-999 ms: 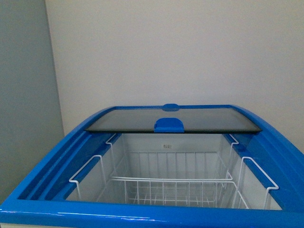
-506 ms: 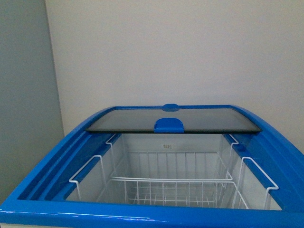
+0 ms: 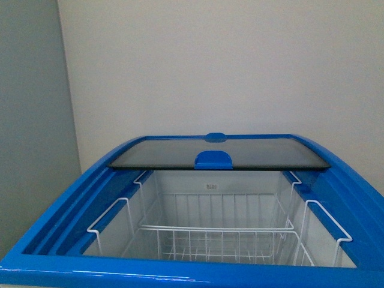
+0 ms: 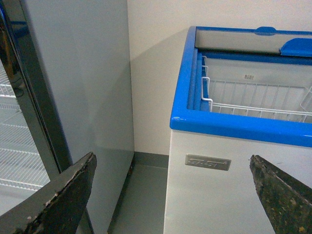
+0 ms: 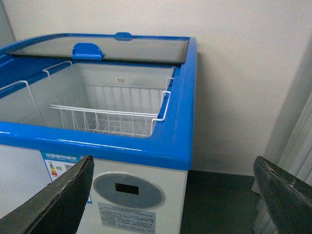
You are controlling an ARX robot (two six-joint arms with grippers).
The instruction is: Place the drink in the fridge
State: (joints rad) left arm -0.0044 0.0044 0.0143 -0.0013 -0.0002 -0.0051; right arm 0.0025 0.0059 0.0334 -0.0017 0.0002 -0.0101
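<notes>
From the front, the fridge [image 3: 198, 271] stands open, lid [image 3: 219, 152] slid back, wire basket [image 3: 216, 237] bare; no drink, no arms showing. The left wrist camera shows the left gripper [image 4: 175, 195] spread wide and empty, low by the white front, with a grey cooler [image 4: 73, 83] beside it. Right gripper [image 5: 173, 195] likewise wide and empty. The drink is nowhere in view, so I can't say which arm is nearer.

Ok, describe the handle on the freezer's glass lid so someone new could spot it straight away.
Find the fridge, a white chest with a blue rim. Its glass lid is slid to the back. On the lid's front edge, centred, sits the handle: a blue tab, larger than the blue bump behind it.
</notes>
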